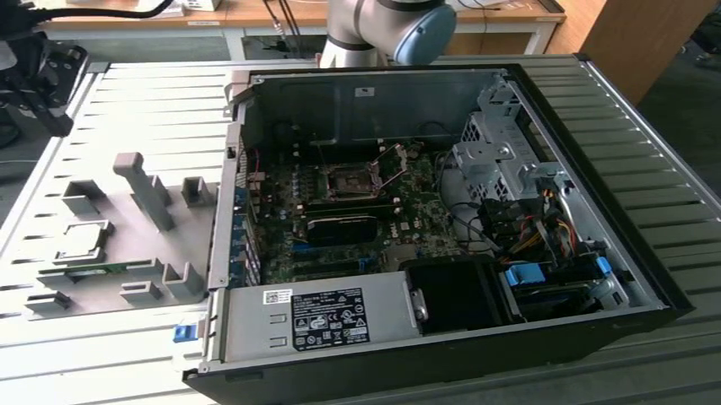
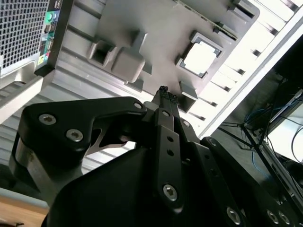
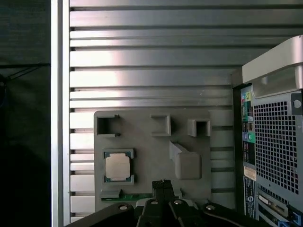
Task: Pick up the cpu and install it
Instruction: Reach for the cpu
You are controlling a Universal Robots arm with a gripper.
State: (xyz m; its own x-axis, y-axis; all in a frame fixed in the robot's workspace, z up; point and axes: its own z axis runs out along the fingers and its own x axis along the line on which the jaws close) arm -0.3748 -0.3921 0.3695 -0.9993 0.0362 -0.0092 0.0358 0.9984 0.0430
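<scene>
cpu (image 3: pixel 118 166): flat square chip with a matte silver-grey top, seated in a cornered nest on the fixture plate (image 3: pixel 151 151), just beside the open computer case (image 1: pixel 451 211).
end effector (image 3: pixel 163 182): black angular links with round screw heads. Its slim fingers (image 2: pixel 165 111) are pressed together, narrow and gripping nothing. It hangs over the plate's edge, near the cpu but apart from it.
fixture plate: smooth grey plastic with blocky U-shaped pockets.
counter (image 3: pixel 142 61): ribbed, shiny aluminium slats.
computer case: black metal box with a perforated rear grille (image 3: pixel 274 142).
</scene>
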